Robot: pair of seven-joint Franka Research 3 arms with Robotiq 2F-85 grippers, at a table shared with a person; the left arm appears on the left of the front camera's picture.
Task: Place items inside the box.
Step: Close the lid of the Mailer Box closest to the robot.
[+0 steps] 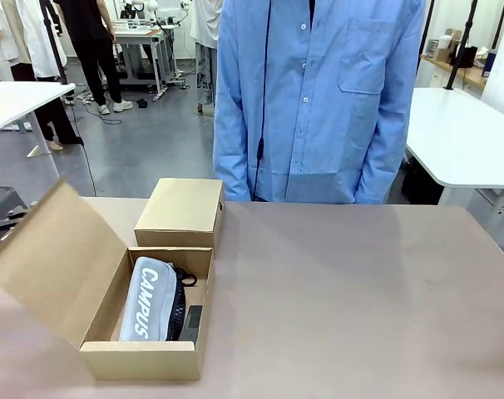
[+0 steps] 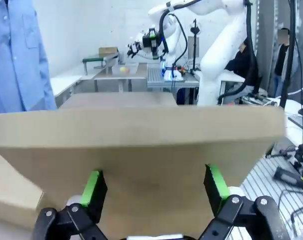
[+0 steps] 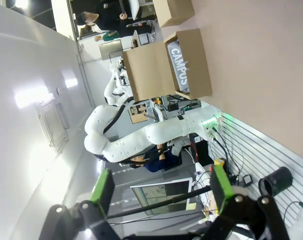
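The open cardboard box (image 1: 144, 359) stands at the table's front left, its lid flap (image 1: 48, 258) tilted up to the left. Inside lies the grey "CAMPUS" pencil case (image 1: 146, 301), with dark items (image 1: 185, 314) along its right side, too hidden to tell apart. My left gripper (image 2: 155, 190) is open, and its green pads (image 2: 93, 191) face the outer side of the lid flap (image 2: 141, 145) close ahead. My right gripper (image 3: 161, 186) is open, holds nothing, and is far from the box (image 3: 196, 62), where the pencil case (image 3: 179, 67) shows.
A second, closed cardboard box (image 1: 181, 212) sits right behind the open one. A person in a blue shirt (image 1: 318, 100) stands at the far edge, arms hanging down. The bare tabletop (image 1: 360, 299) stretches right of the boxes. My white left arm (image 3: 141, 137) shows beyond the box.
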